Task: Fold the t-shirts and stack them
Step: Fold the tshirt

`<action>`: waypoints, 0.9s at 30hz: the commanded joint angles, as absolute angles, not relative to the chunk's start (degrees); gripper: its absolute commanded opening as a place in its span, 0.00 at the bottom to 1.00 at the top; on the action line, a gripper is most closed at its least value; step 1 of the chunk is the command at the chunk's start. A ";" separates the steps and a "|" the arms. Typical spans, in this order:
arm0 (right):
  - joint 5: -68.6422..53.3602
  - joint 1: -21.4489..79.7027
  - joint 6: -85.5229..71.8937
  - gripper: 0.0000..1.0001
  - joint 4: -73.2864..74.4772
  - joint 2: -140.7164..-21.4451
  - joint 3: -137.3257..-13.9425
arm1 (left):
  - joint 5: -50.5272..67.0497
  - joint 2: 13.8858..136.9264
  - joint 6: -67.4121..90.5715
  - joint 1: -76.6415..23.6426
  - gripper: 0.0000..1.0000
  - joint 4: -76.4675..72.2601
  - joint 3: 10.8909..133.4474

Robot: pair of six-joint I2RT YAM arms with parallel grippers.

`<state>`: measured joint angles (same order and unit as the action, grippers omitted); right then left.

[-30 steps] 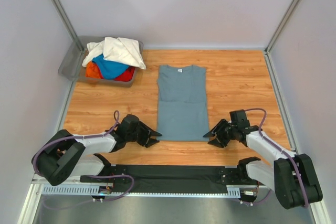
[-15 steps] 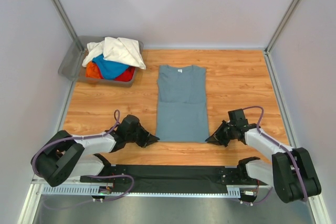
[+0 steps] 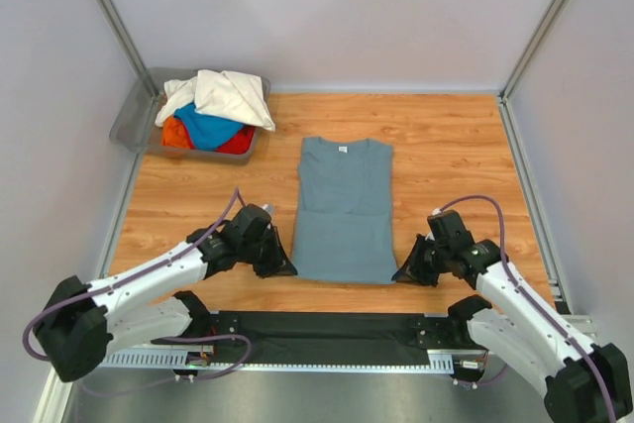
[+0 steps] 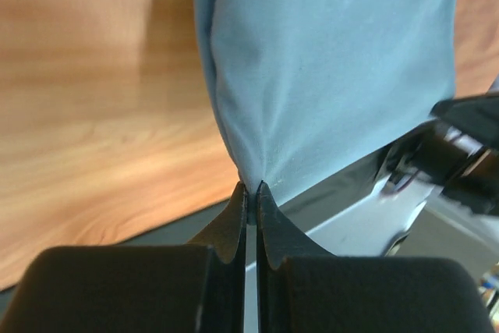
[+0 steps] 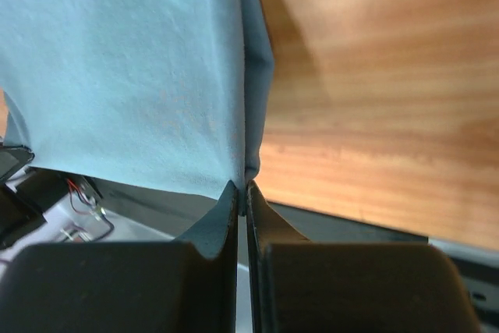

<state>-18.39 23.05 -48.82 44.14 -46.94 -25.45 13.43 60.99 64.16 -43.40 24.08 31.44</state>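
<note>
Hem corners of slate shirt (image 3: 345, 210) pinched: left gripper (image 4: 251, 193) clamped tight on one, right gripper (image 5: 242, 193) on other, cloth stretching away ahead of both. Guessing so hem carries evenly toward collar.

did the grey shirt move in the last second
Yes. The shirt slid toward the near edge: its collar now lies farther from the table's back edge.

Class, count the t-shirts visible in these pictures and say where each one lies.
4. The grey-blue t-shirt lies on the table. The cream-white t-shirt, blue t-shirt and red-orange t-shirt are heaped in the grey bin at the far left; more may be hidden beneath.
</note>
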 commanded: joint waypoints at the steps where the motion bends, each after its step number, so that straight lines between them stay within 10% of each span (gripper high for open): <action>1: -17.75 25.48 -50.00 0.00 54.74 -41.68 -25.93 | 15.29 55.30 61.69 -46.75 0.00 33.48 28.22; 18: -20.92 32.70 -54.76 0.00 68.29 -26.37 -23.90 | 19.16 33.23 70.93 -52.91 0.00 48.78 22.85; 27: -17.49 27.43 -41.95 0.00 64.34 -50.51 -51.44 | 14.15 52.43 54.51 -42.31 0.00 55.88 46.99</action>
<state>-21.37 30.28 -49.89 64.49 -46.06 -40.69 16.56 46.22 64.71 -47.97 48.47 37.56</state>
